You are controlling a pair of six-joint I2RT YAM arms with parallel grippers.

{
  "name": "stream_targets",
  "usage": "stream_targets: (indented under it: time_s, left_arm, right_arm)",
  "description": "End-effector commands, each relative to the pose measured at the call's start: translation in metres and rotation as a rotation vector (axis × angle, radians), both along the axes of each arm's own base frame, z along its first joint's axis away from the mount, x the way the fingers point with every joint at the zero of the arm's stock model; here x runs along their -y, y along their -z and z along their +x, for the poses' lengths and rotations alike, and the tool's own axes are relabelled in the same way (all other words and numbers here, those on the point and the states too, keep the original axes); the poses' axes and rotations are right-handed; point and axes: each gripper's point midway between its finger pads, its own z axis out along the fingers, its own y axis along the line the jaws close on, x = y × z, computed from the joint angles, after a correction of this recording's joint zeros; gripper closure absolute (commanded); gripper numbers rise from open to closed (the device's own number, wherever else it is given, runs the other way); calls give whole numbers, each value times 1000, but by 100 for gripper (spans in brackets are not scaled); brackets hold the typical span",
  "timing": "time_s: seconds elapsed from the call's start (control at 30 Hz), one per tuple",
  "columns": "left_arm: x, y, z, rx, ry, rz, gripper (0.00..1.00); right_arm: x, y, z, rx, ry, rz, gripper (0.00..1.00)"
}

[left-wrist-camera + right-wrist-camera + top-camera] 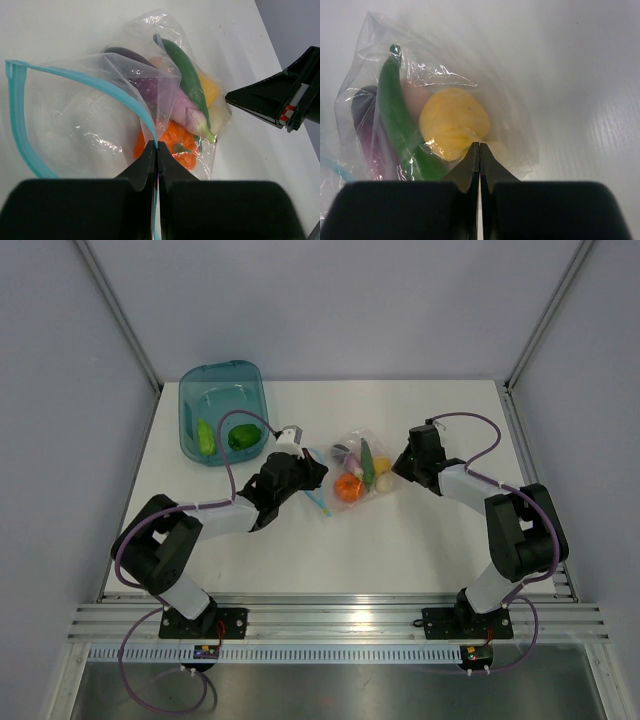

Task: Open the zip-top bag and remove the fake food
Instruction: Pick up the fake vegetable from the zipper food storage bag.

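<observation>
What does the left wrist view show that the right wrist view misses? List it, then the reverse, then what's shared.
Only left wrist: the open mouth of the bag, the orange piece, the left gripper shut on the zip strip, and the right gripper seen from outside. Only right wrist: the right gripper's own tips closed on the bag's far end. Both: the bag, pod, eggplant and lemon.

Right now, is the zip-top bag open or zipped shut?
Open. In the left wrist view the zip-top bag has its zip strip gaping in a wide loop; the fake food lies inside.
</observation>
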Motion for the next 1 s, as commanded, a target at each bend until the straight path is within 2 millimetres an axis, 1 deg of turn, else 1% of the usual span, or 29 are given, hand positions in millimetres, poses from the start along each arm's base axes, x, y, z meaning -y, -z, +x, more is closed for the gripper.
stream_targets:
  time_s: [0.0,0.03,0.1,0.13,0.2,0.27,0.3,0.33,0.37,0.4,0.43,0.5,0.53,0.77,0.9,0.97]
  left_arm:
    - [9,-49,2,116,33,-93,100]
    - [9,-52,2,121,31,-97,100]
    - [7,-54,0,126,29,-101,100]
    - [6,-60,-1,135,30,-112,100]
    - [5,-63,-3,140,29,-121,100]
    - [4,-68,-6,145,35,-135,100]
    - [4,-69,-7,145,37,-137,100]
    - [4,-69,-8,145,37,-141,100]
    - [3,-73,-9,151,37,-150,100]
    - [3,-74,-9,151,36,-155,100]
    - [6,-74,-13,149,61,-162,100]
    - [6,-78,-14,156,64,-171,100]
    - [6,-78,-15,155,69,-176,100]
    - [7,-86,-24,167,97,-204,100]
    - [7,-90,-27,175,112,-205,100]
    - [7,-90,-27,178,111,-199,100]
  right_arm:
    - [0,-12,6,50,15,24,100]
    - [4,-17,6,64,30,16,100]
    - [9,-17,2,65,48,5,100]
    - [14,-22,2,79,69,-5,100]
    - [18,-23,-3,85,84,-11,100]
    - [24,-31,-5,112,113,-19,100]
    - [28,-29,-8,111,125,-26,100]
    - [34,-38,-9,139,154,-34,100]
    - [37,-41,-10,150,170,-34,100]
    - [40,-39,-14,148,181,-38,100]
    - [44,-47,-15,173,199,-40,100]
    - [47,-48,-19,182,208,-44,100]
    - [50,-52,-20,195,218,-47,100]
    - [59,-58,-26,212,251,-68,100]
    - [65,-66,-30,241,276,-63,100]
    - [64,-67,-32,247,273,-62,100]
